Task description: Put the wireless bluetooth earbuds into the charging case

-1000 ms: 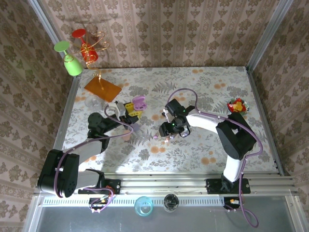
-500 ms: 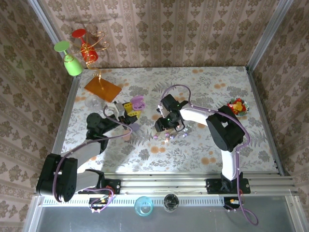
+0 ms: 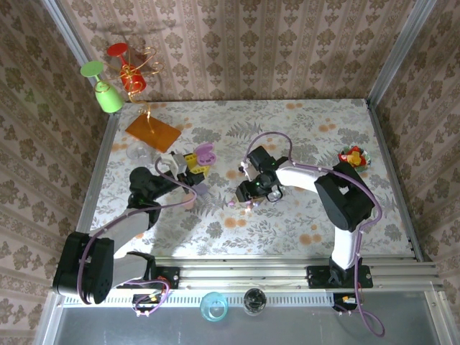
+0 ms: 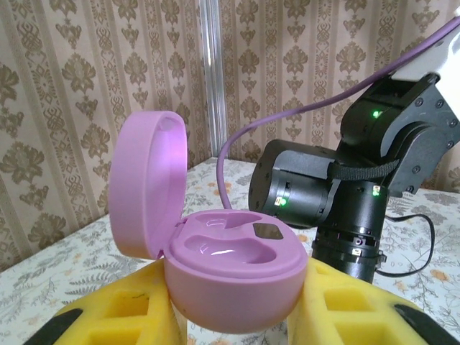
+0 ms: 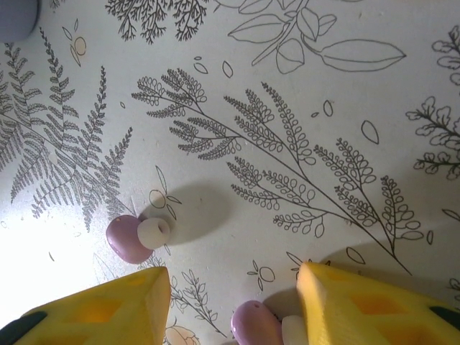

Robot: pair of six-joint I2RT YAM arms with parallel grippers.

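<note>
Floral table (image 3: 309,136) | earbuds (image 5: 129,241) glossy purple (white tips) | right gripper (image 5: 231,279) parted, empty; left gripper (image 4: 230,318) clamps case (image 4: 233,277)

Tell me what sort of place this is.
Probably a robot test booth dressed as a home: left arm and right arm bolted to a metal rail, wallpapered panels, floral table.

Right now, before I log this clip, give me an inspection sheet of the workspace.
Surface: floral table, nothing spilled seen.
Job's things: charging case open, no bud seen inside; loose earbud and second earbud lie on the table.
Clutter: red and yellow sweets, orange card, green glass, red glass.
Grippers: left gripper shut on the charging case; right gripper open, straddling the second earbud.
Cables: purple cable looped above the right arm.
Surroundings: patterned wallpaper, metal posts.
</note>
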